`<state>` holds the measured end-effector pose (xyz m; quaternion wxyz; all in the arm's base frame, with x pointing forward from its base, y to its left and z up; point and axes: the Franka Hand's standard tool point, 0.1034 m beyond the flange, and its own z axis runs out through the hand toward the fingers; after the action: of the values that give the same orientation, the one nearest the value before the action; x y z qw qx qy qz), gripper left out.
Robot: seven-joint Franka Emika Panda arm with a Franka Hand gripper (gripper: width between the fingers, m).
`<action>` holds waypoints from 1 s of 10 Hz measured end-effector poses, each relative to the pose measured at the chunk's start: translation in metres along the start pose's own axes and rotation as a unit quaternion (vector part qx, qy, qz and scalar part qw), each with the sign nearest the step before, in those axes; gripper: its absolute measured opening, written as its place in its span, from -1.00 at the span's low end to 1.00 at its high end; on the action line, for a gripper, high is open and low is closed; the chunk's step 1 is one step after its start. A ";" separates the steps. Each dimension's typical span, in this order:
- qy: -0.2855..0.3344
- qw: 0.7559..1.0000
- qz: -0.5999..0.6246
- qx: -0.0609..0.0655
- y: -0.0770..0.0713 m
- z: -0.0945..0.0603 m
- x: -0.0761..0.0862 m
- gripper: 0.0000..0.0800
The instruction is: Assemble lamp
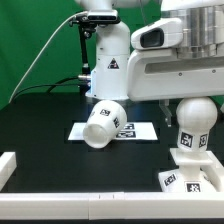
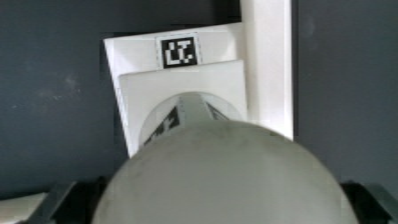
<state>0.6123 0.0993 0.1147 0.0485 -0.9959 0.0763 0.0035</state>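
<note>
My gripper [image 1: 196, 106] is shut on the white rounded bulb [image 1: 195, 118] and holds it upright, neck down, with tags on the neck. The bulb stands directly over the flat square base [image 1: 186, 181] at the exterior view's front right; I cannot tell whether they touch. In the wrist view the bulb [image 2: 222, 165] fills the lower half between my dark fingers [image 2: 68, 202], and my gripper [image 2: 217, 208] grips its sides. The base [image 2: 175, 75] with tags lies beneath it. The tapered shade [image 1: 102, 124] lies on its side in the middle.
The marker board [image 1: 140, 130] lies under and beside the shade. A white rail [image 1: 90, 197] borders the table's front and left edges, and it shows next to the base in the wrist view [image 2: 267, 60]. The white robot pedestal [image 1: 108, 62] stands at the back.
</note>
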 end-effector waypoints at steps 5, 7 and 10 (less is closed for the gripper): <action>0.006 0.975 0.222 -0.007 -0.003 0.001 -0.002 0.43; 0.007 0.938 0.346 0.003 -0.001 0.001 0.000 0.43; 0.006 0.884 0.467 0.036 0.005 0.001 0.003 0.44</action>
<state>0.6148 0.0942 0.1133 0.0765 -0.8427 0.5326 0.0170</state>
